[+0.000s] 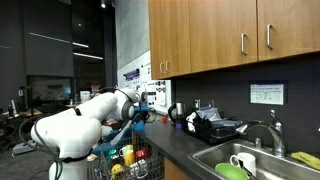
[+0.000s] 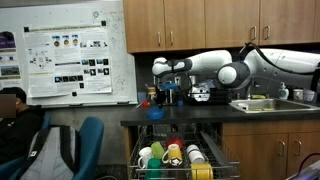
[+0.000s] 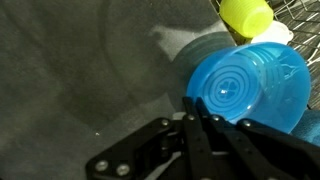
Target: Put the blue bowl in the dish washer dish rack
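My gripper [image 3: 200, 112] is shut on the rim of the blue bowl [image 3: 245, 85], which hangs tilted with its ringed inside toward the wrist camera. In both exterior views the gripper [image 2: 160, 97] [image 1: 141, 108] holds the bowl [image 2: 155, 112] [image 1: 142, 125] in the air above the counter, near its edge. The grey wire rack holds yellow, green and red dishware. A yellow cup [image 3: 245, 15] and rack wires show at the wrist view's top right.
A dark drainer with light items [image 1: 215, 128] stands on the counter. The sink [image 1: 262, 158] holds a green bowl [image 1: 230, 171] and a white mug [image 1: 243, 161]. A person [image 2: 14, 108] and a blue chair [image 2: 88, 135] are beside the rack. Cabinets hang overhead.
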You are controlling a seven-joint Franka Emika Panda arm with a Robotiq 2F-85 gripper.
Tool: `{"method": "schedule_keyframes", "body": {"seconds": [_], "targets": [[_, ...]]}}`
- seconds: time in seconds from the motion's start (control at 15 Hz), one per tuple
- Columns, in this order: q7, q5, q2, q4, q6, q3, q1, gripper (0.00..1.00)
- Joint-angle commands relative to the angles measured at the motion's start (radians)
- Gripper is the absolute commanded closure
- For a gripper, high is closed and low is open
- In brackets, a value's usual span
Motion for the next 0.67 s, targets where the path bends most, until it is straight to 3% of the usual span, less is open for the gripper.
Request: {"method": "schedule_keyframes", "body": {"seconds": [0.0, 0.13, 0.6], "targets": [[-0.022, 0.016, 0.030, 0.081, -0.060, -0.029, 0.010, 0.99], [-0.022, 0.017, -0.014, 0.015, -0.051, -0.032, 0.009, 0.99], [0.009, 0.020, -0.018, 0.012, -0.072, -0.035, 0.031, 0.99]]}}
